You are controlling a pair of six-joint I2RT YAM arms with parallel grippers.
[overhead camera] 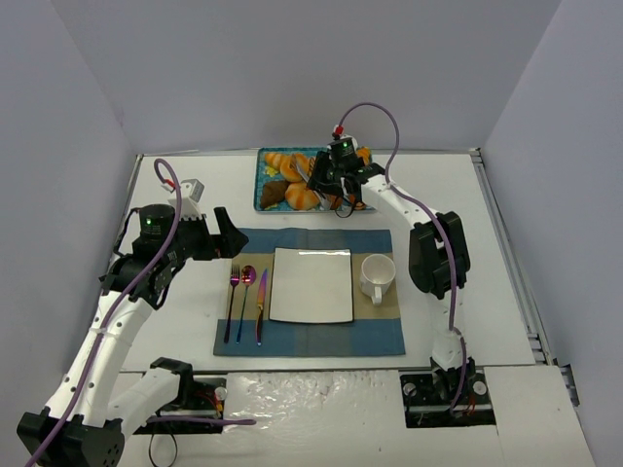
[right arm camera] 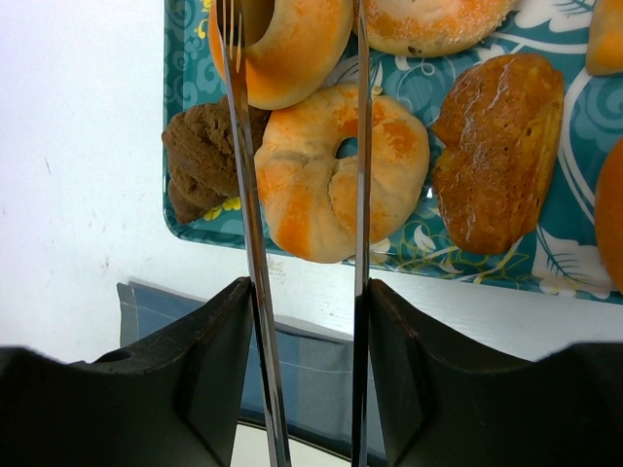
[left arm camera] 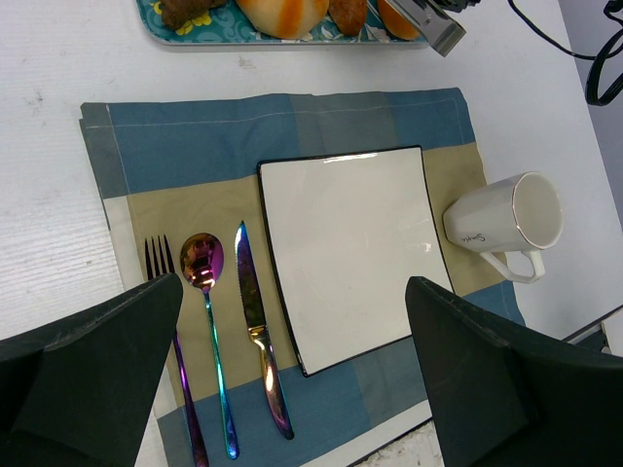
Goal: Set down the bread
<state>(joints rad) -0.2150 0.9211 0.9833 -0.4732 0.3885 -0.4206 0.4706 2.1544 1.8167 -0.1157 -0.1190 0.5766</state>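
Note:
Several breads lie on a teal patterned tray (overhead camera: 268, 185) at the back of the table. In the right wrist view a ring-shaped roll (right arm camera: 341, 170) lies at the tray's near edge (right arm camera: 185, 219). A second ring roll (right arm camera: 292, 49), a brown piece (right arm camera: 204, 156) and a glazed pastry (right arm camera: 496, 146) lie around it. My right gripper (right arm camera: 307, 321) is shut on metal tongs (right arm camera: 251, 243). The tongs' arms stand apart over the ring-shaped roll and hold no bread. It hovers over the tray in the top view (overhead camera: 336, 185). My left gripper (left arm camera: 292, 370) is open and empty above the placemat (left arm camera: 292, 136).
A white square plate (overhead camera: 311, 284) lies on the blue and tan placemat (overhead camera: 380, 331). A fork, spoon and knife (overhead camera: 245, 302) lie left of it. A white mug (overhead camera: 378, 275) stands right of it. Grey walls enclose the table.

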